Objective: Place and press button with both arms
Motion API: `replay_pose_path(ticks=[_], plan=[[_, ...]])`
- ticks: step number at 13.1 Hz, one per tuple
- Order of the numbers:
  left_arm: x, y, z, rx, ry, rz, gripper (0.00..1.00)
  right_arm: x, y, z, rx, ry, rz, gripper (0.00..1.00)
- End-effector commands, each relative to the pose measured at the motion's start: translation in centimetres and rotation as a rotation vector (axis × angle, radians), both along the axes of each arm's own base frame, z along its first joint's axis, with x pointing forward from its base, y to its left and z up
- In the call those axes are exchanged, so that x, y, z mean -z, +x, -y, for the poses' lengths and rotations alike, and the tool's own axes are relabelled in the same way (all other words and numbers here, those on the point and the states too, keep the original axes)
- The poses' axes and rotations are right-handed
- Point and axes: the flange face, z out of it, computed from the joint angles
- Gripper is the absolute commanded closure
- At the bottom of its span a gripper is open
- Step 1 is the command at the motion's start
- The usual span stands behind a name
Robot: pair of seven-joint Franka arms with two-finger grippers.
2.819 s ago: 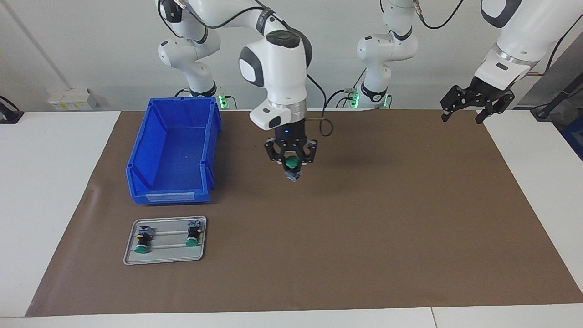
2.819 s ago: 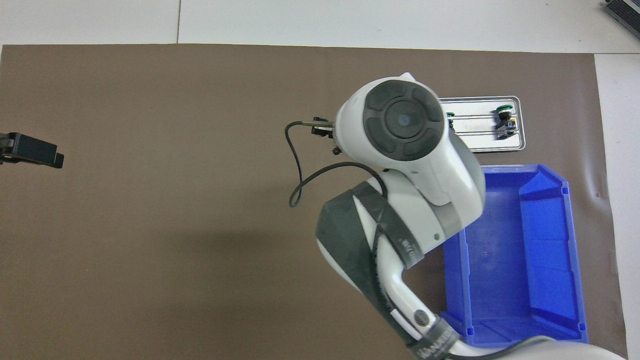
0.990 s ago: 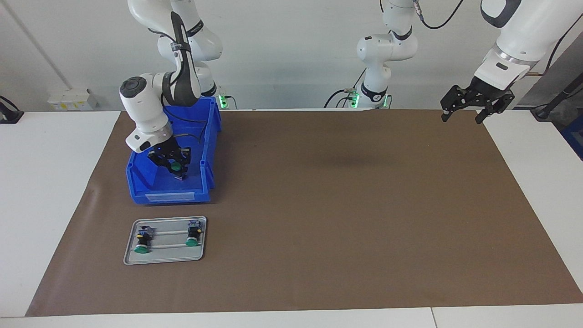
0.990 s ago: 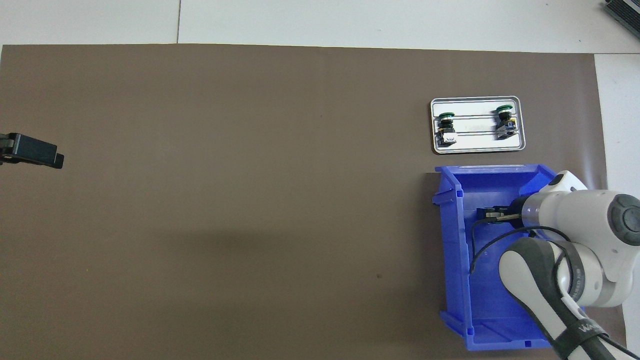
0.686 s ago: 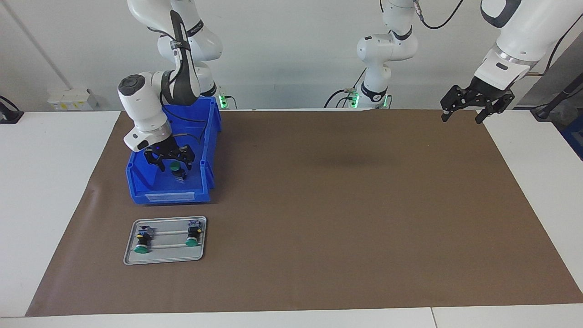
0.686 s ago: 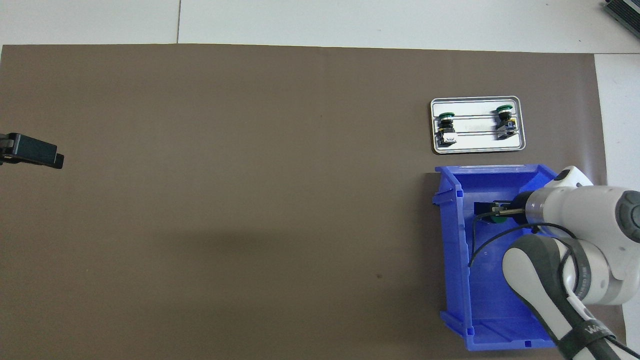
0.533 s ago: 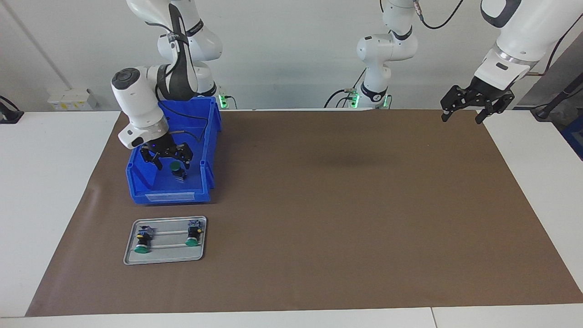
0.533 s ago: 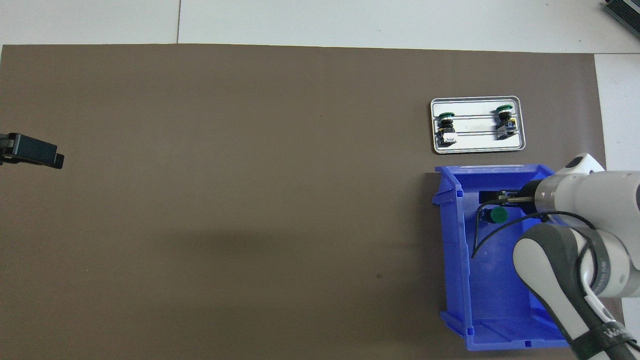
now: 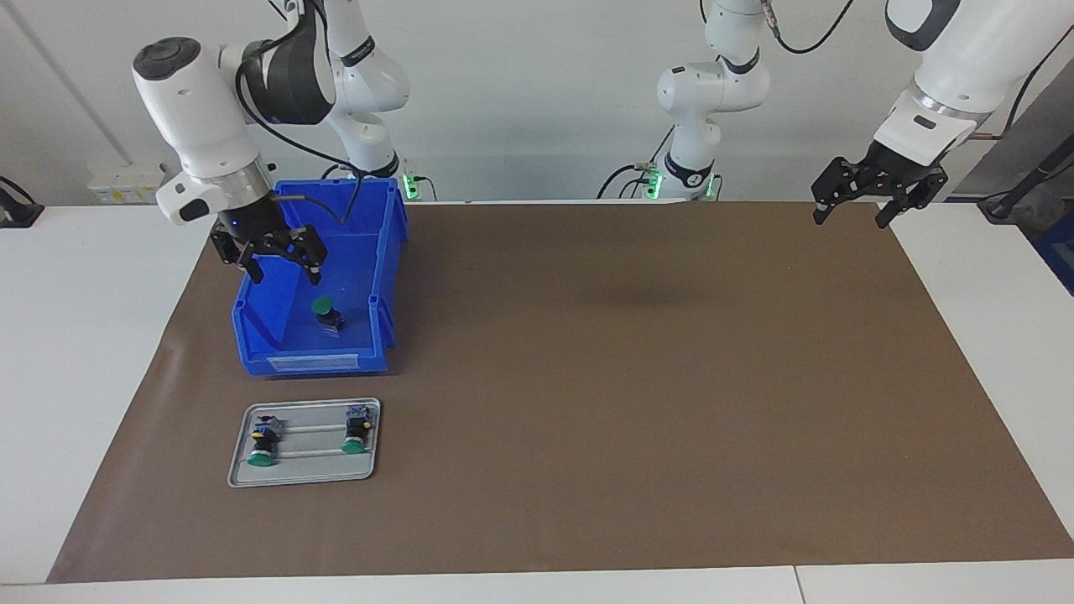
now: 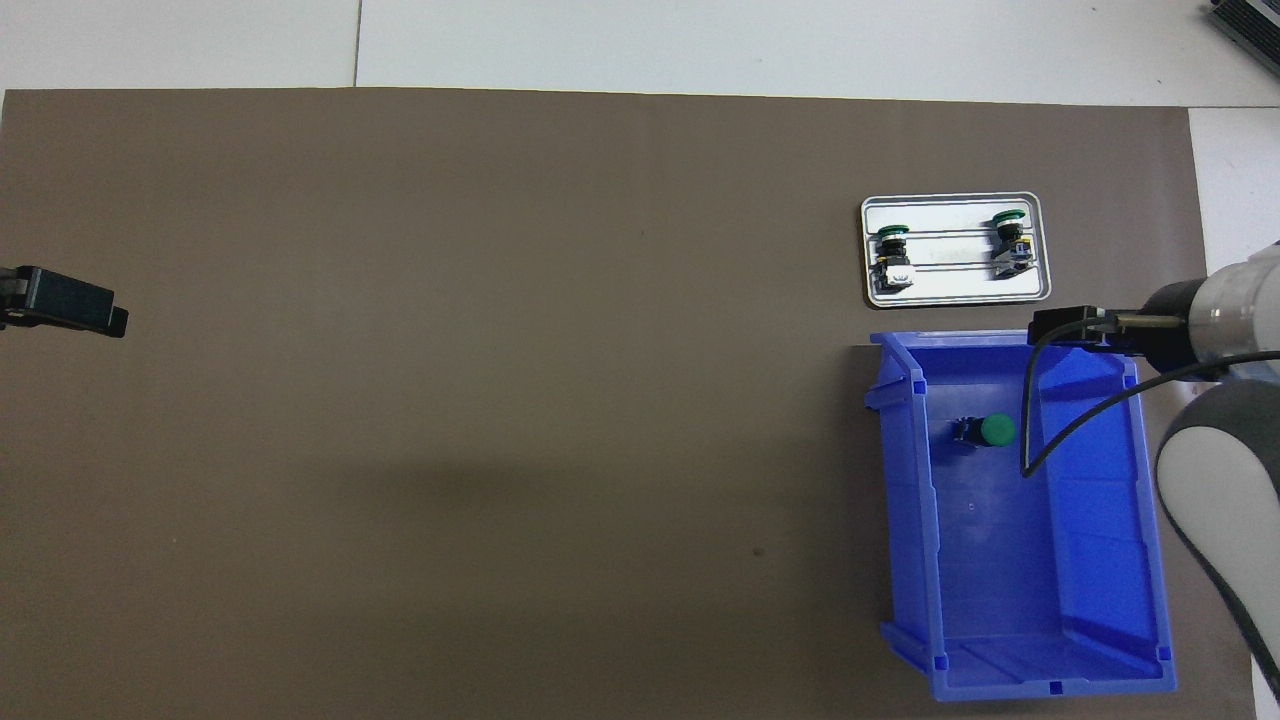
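Note:
A green-capped button (image 9: 323,312) (image 10: 990,430) lies on the floor of the blue bin (image 9: 382,252) (image 10: 905,500), in the half farther from the robots, with nothing holding it. My right gripper (image 9: 284,268) (image 10: 1068,326) hangs open and empty above the bin's rim, over the side toward the right arm's end of the table. My left gripper (image 9: 849,220) (image 10: 68,303) waits open and empty, raised over the mat's edge at the left arm's end.
A metal tray (image 9: 306,474) (image 10: 950,290) lies on the brown mat just beyond the bin, farther from the robots. It carries two more green-capped buttons (image 9: 262,445) (image 9: 356,432) lying on their sides.
The right gripper opened and let go of the button inside the bin. It then rose and drew back toward the right arm's end. The left arm has not moved.

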Motion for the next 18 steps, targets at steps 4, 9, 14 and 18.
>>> replay_pose_path(ticks=[4, 9, 14, 18], plan=[[-0.1, -0.8, -0.2, -0.009, 0.000, 0.000, 0.00, -9.4, -0.8, 1.7, 0.051, -0.037, -0.089, 0.00], [-0.1, -0.8, -0.3, -0.011, 0.000, 0.000, 0.00, -7.5, -1.5, 0.6, 0.028, -0.032, -0.130, 0.00], [-0.1, -0.8, -0.2, -0.009, 0.000, 0.000, 0.00, -7.9, 1.0, 2.8, 0.073, 0.005, -0.140, 0.00], [0.0, -0.8, -0.3, -0.010, 0.000, -0.002, 0.00, -7.4, 0.3, 2.5, 0.064, -0.012, -0.144, 0.00]])
